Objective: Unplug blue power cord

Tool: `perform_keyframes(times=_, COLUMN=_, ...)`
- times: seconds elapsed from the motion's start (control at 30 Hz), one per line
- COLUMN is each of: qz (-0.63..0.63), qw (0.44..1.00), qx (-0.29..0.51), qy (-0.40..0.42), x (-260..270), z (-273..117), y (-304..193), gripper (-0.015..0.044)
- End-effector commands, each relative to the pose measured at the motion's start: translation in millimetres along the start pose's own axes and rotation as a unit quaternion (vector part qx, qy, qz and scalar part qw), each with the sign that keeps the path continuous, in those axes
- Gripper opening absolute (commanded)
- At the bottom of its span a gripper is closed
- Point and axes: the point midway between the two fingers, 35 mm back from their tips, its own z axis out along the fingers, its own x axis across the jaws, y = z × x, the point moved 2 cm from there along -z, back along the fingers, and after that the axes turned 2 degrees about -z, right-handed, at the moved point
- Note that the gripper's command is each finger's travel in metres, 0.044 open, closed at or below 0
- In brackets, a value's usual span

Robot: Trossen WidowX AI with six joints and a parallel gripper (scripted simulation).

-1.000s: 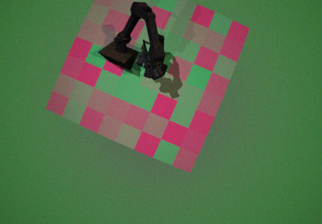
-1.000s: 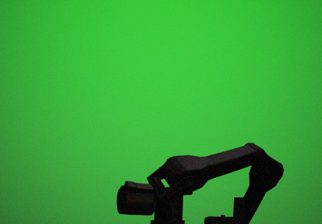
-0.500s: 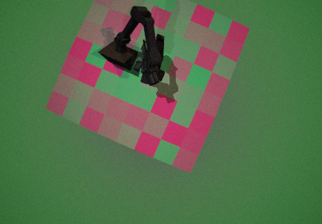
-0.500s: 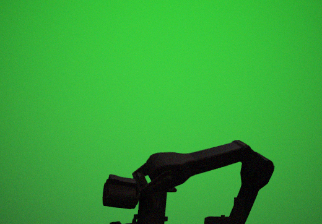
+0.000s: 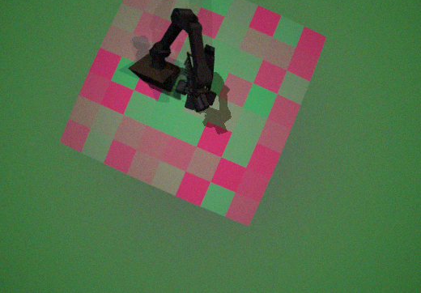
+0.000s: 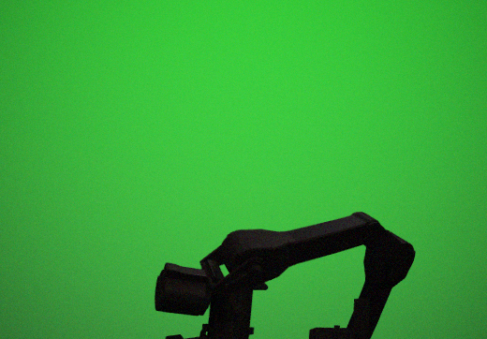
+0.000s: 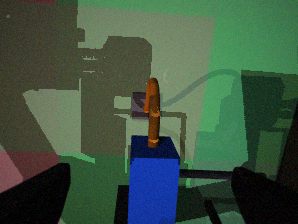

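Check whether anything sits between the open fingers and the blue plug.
Nothing visible does. In the wrist view the blue plug stands in the gap of the open gripper, one finger on each side, apart from it.

arm [image 5: 190, 54]: dark, bent over checkered pink-and-green bench [image 5: 133, 163] | base [image 5: 155, 72]: near bench's upper left | claw [image 5: 200, 102]: points down, shadow beside it

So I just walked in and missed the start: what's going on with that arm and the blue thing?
A single robot arm is working on a blue power plug. In the wrist view the gripper is open, its dark fingers spread to either side of the plug with gaps showing. An orange cord sticks out of the plug's end. The arm hasn't pulled away yet. The power strip can't be made out clearly.
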Motion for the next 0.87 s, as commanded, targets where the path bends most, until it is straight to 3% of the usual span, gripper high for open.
perform_keyframes(times=0.0, qz=0.001, qw=1.000, qx=-0.002, qy=0.001, x=0, z=-6, y=24, gripper=0.0440)
perform_keyframes(times=0.13, qz=0.000, qw=1.000, qx=-0.002, qy=0.001, x=-3, z=-11, y=55, gripper=0.0440)
perform_keyframes(times=0.83, qz=0.000, qw=1.000, qx=-0.002, qy=0.001, x=-3, z=-11, y=55, gripper=0.0440)
